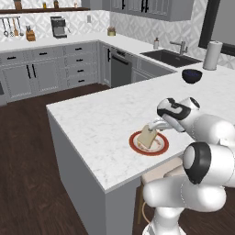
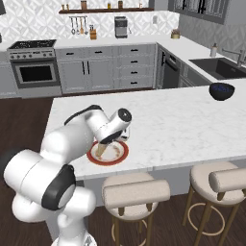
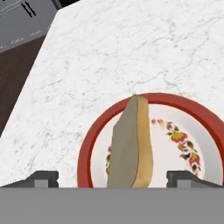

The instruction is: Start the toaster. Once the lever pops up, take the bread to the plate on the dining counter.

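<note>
Hand view: 1 bread [image 3: 131, 144] betw. apart pincer [image 3: 113, 178] tips, over 1 plate [image 3: 199, 144].

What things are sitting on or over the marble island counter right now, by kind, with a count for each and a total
Plate: 1
Bread slice, upright over the plate at the gripper: 1
Dark bowl: 1
Total: 3

The bread [image 1: 147, 136] stands tilted over the plate [image 1: 137, 147] near the dining counter [image 1: 101, 124] edge.
</note>
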You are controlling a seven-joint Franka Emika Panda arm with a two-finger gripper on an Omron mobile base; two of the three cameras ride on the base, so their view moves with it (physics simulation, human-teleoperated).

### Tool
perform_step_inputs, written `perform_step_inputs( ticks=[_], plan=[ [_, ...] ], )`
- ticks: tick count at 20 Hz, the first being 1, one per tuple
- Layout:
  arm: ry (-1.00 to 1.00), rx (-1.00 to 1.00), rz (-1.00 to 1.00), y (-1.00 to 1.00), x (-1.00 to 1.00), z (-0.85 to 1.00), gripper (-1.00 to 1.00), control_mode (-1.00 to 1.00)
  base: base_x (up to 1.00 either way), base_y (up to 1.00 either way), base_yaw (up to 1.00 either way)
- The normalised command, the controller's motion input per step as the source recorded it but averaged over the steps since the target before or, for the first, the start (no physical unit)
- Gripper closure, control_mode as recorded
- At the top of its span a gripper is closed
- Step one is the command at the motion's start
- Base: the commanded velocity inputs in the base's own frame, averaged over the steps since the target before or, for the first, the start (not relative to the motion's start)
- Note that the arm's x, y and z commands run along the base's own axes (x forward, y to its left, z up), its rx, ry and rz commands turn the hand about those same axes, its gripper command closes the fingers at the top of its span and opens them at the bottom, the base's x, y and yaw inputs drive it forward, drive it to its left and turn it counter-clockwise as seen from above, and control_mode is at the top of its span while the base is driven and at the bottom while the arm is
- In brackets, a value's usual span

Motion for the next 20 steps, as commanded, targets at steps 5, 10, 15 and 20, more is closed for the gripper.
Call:
perform_step_inputs(
  ticks=[5,10,15,20],
  plan=[
    [0.01,-0.12,-0.01,0.08,0.00,0.87,-1.00,-1.00,0.00,0.00,0.00],
    [0.03,-0.25,-0.03,0.28,-0.02,0.83,-1.00,-1.00,0.00,0.00,0.00],
    [0.02,-0.25,-0.06,0.23,-0.40,0.45,-1.00,-1.00,0.00,0.00,0.00],
    [-0.04,-0.11,-0.02,0.06,-0.65,0.36,-1.00,-1.00,0.00,0.00,0.00]
  ],
)
